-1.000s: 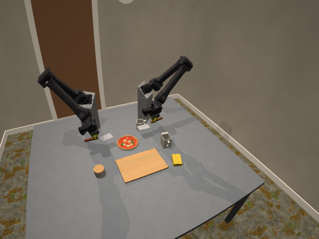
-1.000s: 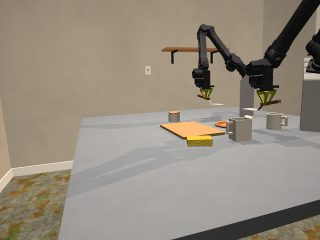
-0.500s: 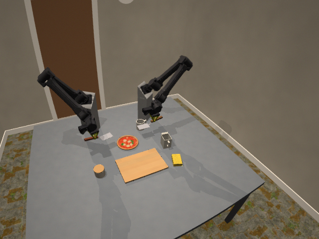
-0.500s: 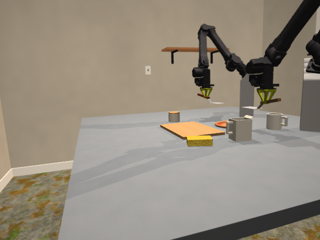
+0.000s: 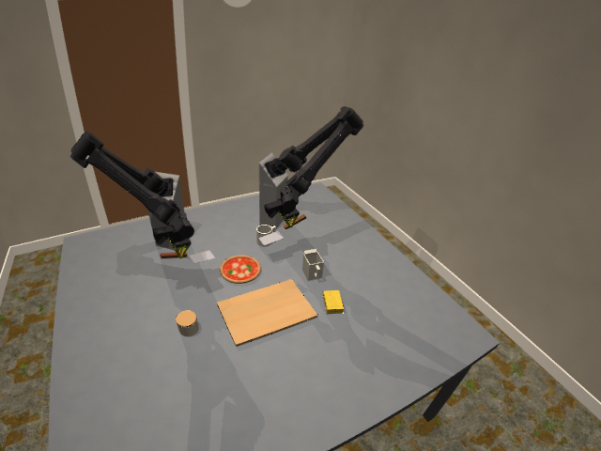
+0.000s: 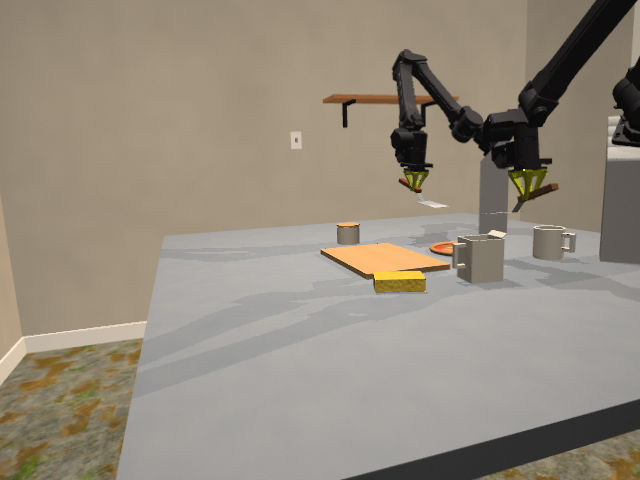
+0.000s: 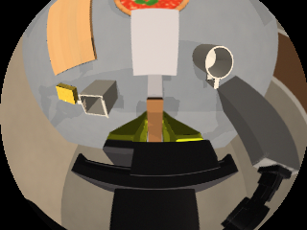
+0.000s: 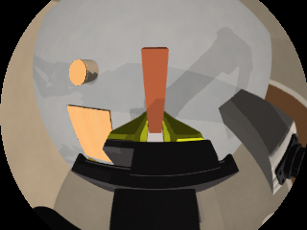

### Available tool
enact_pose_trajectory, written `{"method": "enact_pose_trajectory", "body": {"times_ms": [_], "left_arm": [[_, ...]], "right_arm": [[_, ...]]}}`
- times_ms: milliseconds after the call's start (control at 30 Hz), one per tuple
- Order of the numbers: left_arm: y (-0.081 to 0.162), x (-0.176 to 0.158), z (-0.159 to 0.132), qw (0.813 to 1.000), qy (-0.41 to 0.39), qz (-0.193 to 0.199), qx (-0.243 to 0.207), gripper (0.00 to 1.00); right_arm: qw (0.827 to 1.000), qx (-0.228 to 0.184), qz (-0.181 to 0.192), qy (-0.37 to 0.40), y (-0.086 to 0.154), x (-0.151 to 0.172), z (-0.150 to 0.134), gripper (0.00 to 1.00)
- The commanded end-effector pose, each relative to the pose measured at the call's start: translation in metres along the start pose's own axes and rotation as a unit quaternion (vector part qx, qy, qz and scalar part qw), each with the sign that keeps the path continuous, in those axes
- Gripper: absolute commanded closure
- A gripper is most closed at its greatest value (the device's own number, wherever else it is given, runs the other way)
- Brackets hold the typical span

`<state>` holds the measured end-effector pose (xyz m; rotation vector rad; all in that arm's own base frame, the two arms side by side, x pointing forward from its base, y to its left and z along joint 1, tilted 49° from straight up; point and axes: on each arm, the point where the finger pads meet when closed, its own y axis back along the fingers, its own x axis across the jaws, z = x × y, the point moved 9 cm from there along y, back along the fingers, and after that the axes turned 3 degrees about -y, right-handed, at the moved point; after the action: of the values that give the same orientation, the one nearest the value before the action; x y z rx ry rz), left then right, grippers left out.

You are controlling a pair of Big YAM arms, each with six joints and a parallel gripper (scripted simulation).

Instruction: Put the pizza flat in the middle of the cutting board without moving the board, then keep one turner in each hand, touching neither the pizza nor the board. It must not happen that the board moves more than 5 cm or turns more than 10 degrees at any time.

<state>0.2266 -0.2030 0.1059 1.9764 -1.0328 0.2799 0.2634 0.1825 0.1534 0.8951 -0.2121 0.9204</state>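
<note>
L gripper [image 5: 290,221] [image 6: 525,196] [image 7: 154,117] is clamping the brown-handled turner with a flat pale blade [image 5: 301,219] [image 6: 542,192] [image 7: 154,45], fingers mostly closed. R gripper [image 5: 180,252] [image 6: 415,187] [image 8: 154,120] is likewise pinching the red-brown-handled turner [image 5: 169,255] [image 6: 408,184] [image 8: 154,81], opening narrow. Both turners are hanging above the grey table [image 5: 121,368] [image 6: 310,361] [image 7: 144,91] [image 8: 201,43], touching neither pizza nor board.

Round red pizza w/ white and green topping [image 5: 239,268] [image 6: 440,249] [image 7: 153,4] is lying flat on the table, behind the rectangular light-wood cutting board [image 5: 267,311] [image 6: 385,258] [image 7: 72,34] [image 8: 91,129], near its arm-side edge but off it. Board's edges are sitting well in from the table rim.

Yellow block sponge [image 5: 332,301] [image 6: 399,282] [image 7: 66,94] and square grey mug [image 5: 313,266] [image 6: 483,259] [image 7: 103,88] are standing near one end, leaving less room there; the grey tin w/ orange top [image 5: 187,324] [image 6: 347,234] [image 8: 78,72] is standing off the other, w/ a gap between. Round grey mug [image 5: 261,238] [image 6: 547,242] [image 7: 201,57] is standing near the L arm.

Top view's showing the whole pizza; exterior's hiding part behind the square mug, but showing air under the blades. In top, L blade is overlapping the round mug, prob. just line of sight. R wrist view's showing the handle, not the blade.
</note>
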Motion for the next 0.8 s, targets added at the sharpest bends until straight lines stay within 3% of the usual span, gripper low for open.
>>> {"method": "enact_pose_trajectory", "body": {"times_ms": [0, 300, 400, 667, 767], "left_arm": [[0.011, 0.008, 0.012, 0.999, 0.036, 0.000, 0.008, 0.94], [0.024, 0.009, 0.023, 0.997, 0.045, -0.004, 0.066, 0.94], [0.019, 0.003, 0.010, 0.997, 0.029, -0.010, 0.068, 0.94], [0.023, 0.015, 0.015, 0.997, 0.034, -0.002, 0.062, 0.94], [0.005, 0.001, 0.016, 0.998, 0.005, -0.016, 0.069, 0.94]], "right_arm": [[0.999, -0.008, 0.001, -0.045, 0.008, 0.007, -0.011, 0.94], [0.995, -0.057, -0.001, -0.079, 0.021, 0.007, -0.027, 0.94], [0.996, -0.063, -0.003, -0.062, 0.020, 0.005, -0.021, 0.94], [0.996, -0.061, 0.000, -0.067, 0.022, 0.007, -0.019, 0.94], [0.997, -0.065, -0.012, -0.046, 0.004, 0.000, -0.024, 0.94]]}}
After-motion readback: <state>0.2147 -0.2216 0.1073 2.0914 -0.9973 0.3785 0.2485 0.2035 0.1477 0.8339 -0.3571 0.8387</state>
